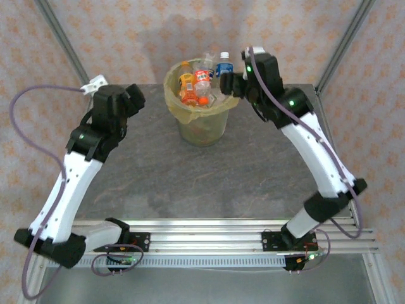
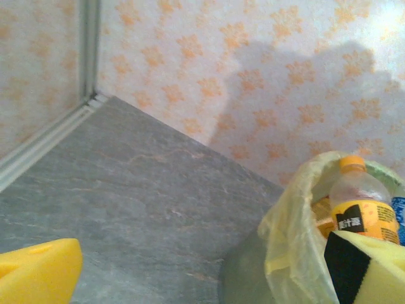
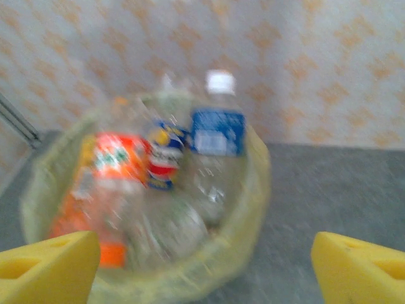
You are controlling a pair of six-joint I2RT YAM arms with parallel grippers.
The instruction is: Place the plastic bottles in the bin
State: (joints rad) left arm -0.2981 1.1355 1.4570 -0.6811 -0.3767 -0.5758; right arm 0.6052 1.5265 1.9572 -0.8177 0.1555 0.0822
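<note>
While the bin (image 1: pixel 204 130) stands at the far middle of the tabletop (image 1: pixel 190 177), the plastic bottles (image 1: pixel 202 82) inside it stand mostly upright, caps up, the blue-labelled bottle (image 3: pixel 217 130) against the far rim. The left arm's fingers (image 2: pixel 38 269) and the right arm's fingers (image 3: pixel 354 269) are spread wide, holding nothing.

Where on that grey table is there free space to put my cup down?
The widest bare patch of table lies in front of the bin, between the two arms. The far left corner is bare too. It is crowded at the bin's mouth: bottles stick up and the right gripper hangs by its rim.
</note>
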